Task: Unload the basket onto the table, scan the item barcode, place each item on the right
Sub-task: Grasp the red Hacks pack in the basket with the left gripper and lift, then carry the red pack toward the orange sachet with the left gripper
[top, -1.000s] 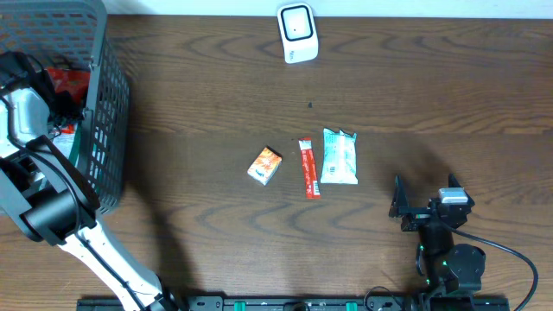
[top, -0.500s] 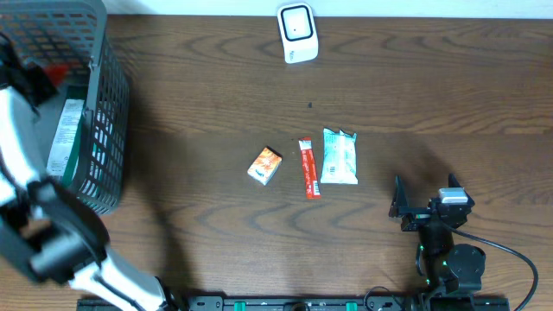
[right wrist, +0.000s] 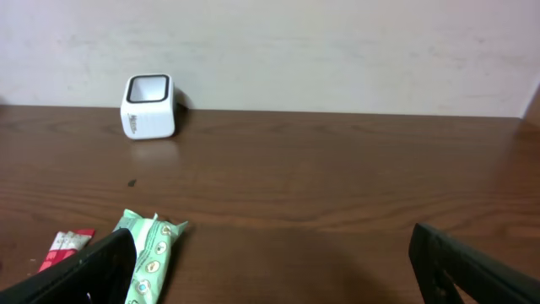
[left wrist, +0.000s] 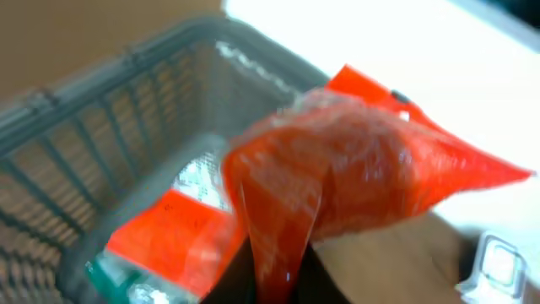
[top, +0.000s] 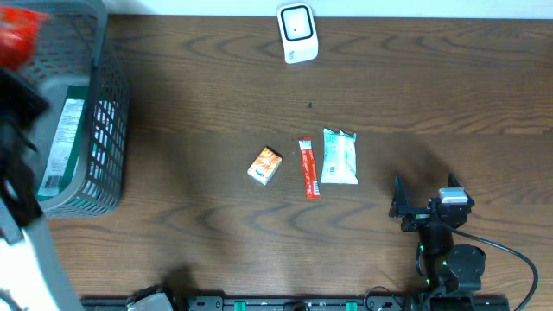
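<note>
Left gripper (left wrist: 283,279): clamped on a crinkled red plastic pouch (left wrist: 337,169) — held above the grey mesh basket (left wrist: 126,80).
Right gripper (right wrist: 272,270): jaws wide apart, empty — low over the dark wooden table (right wrist: 337,169).

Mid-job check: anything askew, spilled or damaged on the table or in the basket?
Only the red pouch: the left tool pinches it at one end over the basket, and its film is bunched there. Nothing spilled.

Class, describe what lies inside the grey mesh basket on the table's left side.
Inside the basket: a white-and-green packet. The red pouch held above it and the left arm cover the rest of its floor.
</note>
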`<state>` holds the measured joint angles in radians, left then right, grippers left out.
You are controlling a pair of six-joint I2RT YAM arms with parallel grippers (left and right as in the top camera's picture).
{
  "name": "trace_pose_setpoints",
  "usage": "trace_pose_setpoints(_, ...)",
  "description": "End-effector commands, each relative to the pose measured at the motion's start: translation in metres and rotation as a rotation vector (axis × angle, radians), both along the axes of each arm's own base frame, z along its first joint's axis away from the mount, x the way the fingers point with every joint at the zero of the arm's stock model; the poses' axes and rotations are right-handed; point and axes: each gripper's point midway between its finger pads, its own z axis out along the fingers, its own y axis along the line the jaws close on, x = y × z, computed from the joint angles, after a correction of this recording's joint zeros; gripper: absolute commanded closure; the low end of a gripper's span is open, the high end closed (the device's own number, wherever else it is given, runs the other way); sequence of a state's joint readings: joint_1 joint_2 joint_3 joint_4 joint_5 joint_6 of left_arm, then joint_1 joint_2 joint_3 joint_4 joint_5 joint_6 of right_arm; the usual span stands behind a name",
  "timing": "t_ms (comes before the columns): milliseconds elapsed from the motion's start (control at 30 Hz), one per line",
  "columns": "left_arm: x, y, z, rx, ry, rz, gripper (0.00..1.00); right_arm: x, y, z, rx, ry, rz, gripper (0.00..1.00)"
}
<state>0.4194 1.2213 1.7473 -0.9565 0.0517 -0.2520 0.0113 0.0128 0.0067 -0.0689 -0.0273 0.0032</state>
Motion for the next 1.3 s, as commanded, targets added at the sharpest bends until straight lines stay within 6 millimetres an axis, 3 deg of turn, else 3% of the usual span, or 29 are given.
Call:
trace_pose_setpoints(0,-0.01,-0.049,-0.004,-0.061,0.02,-0.134,0.92,0.0,-0.002,-0.001,-0.011,0.001,-0.006,0.01)
trace_pose_setpoints(267,-0.021,-0.129,-0.048,-0.116,0.197,-0.382,0.92,0.0,-0.002,-0.001,-0.011,0.001,-0.006,0.01)
trace_pose_setpoints(633,-0.022,-0.192,-0.15,-0.173,0.45,-0.544,0.92,0.0,-0.002,-0.001,-0.011,0.001,-0.006,0.01)
trace_pose_setpoints(800,-0.02,-0.208,-0.192,-0.202,0.493,-0.554,0.92,0.0,-0.002,-0.001,-0.011,0.001,-0.006,0.01)
trace_pose_setpoints(967,-0.013,-0.215,-0.219,-0.222,0.5,-0.547,0.93,0.0,-0.002,-0.001,-0.011,0.001,-0.006,0.01)
trace_pose_setpoints(1267,-0.007,-0.207,-0.266,-0.204,0.591,-0.465,0.92,0.0,-0.002,-0.001,-0.011,0.001,-0.006,0.01)
